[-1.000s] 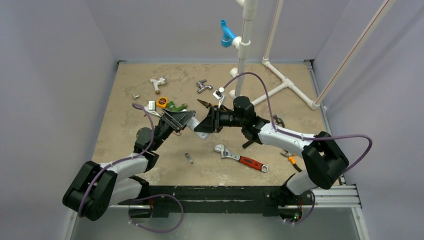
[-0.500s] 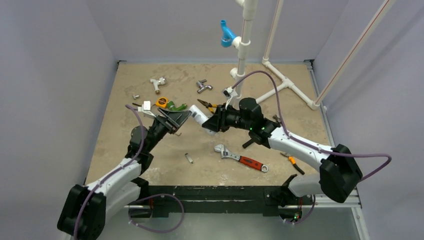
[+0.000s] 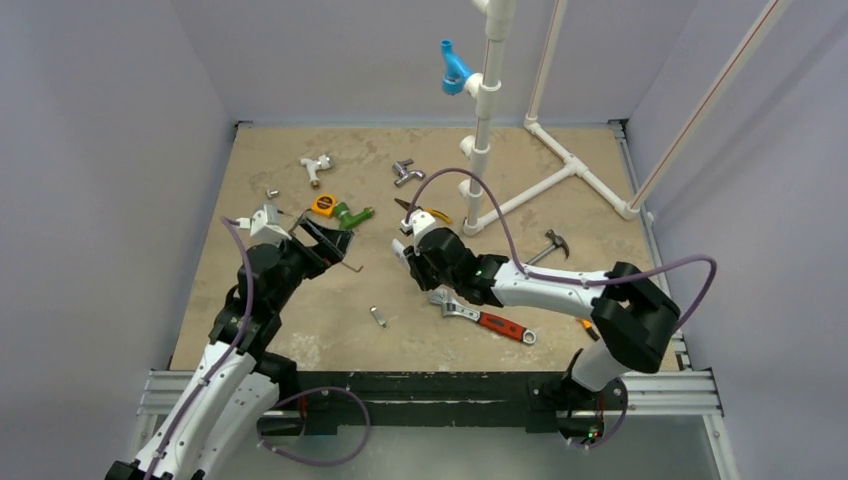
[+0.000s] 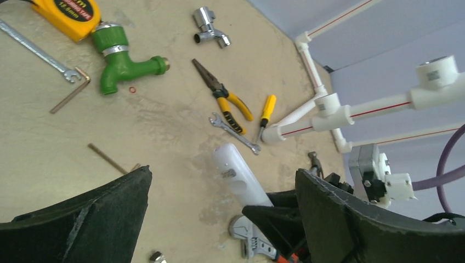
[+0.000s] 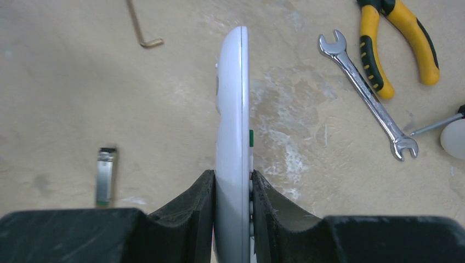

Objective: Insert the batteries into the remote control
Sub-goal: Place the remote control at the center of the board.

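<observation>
Right wrist view: right gripper pinches the remote control, which juts forward edge-on.

The remote is smooth white plastic with a soft sheen. The right end effector has matt black, grainy jaws. The desk is matt, mottled beige and stone-like. The spanner is bright bare metal. The pliers have glossy yellow-and-black grips. The tap is shiny green plastic.
</observation>
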You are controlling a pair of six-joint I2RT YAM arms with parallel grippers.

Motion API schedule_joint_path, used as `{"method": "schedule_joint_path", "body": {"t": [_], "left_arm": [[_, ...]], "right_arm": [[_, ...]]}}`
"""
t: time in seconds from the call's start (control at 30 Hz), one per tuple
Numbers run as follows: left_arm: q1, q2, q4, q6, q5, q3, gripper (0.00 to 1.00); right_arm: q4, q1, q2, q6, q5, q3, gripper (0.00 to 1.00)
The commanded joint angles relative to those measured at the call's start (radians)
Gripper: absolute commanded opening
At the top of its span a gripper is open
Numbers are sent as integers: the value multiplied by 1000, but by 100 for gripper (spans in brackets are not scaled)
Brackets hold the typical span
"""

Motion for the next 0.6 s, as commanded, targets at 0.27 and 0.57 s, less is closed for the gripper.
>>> {"method": "schedule_joint_path", "body": {"t": [0.27, 0.57], "left_arm": [[13, -1, -120, 66, -45, 19, 100], [20, 14, -105, 70, -28, 19, 100]], "right_arm": [[171, 44, 238, -227, 303, 85, 0], [249, 66, 281, -309, 313, 45, 12]]}}
